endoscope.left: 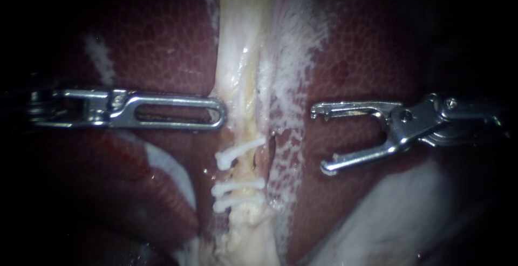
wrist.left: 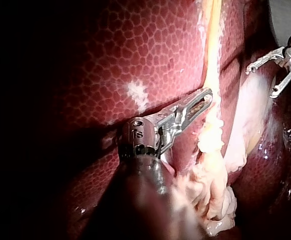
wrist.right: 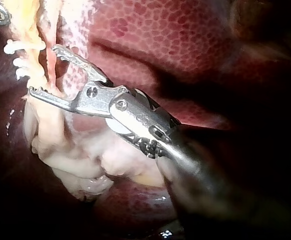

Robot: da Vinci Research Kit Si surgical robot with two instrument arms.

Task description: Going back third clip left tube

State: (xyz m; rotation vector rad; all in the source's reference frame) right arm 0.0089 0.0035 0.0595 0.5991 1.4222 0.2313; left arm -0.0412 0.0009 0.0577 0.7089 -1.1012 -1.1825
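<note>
- White clips (endoscope.left: pixel 240 152), three, cross the pale tube (endoscope.left: pixel 245 109) lower than both instruments.
- Left instrument (endoscope.left: pixel 218 112): jaws together, holding the tube's edge.
- Right instrument (endoscope.left: pixel 320 139): jaws apart, empty, beside the tube, over the liver (endoscope.left: pixel 162 39).

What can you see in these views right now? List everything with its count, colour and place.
liver: one, dark red and mottled, on both sides of the tube
tube: one, pale yellow, running down the middle between the two instruments
clips: three, white, across the tube, lower than both instruments' tips
frayed tissue: one patch, white, along the tube's right side
left instrument: one, silver, jaws shut, tip at the tube's left edge
right instrument: one, silver, jaws open and empty, right of the tube and apart from it
</note>
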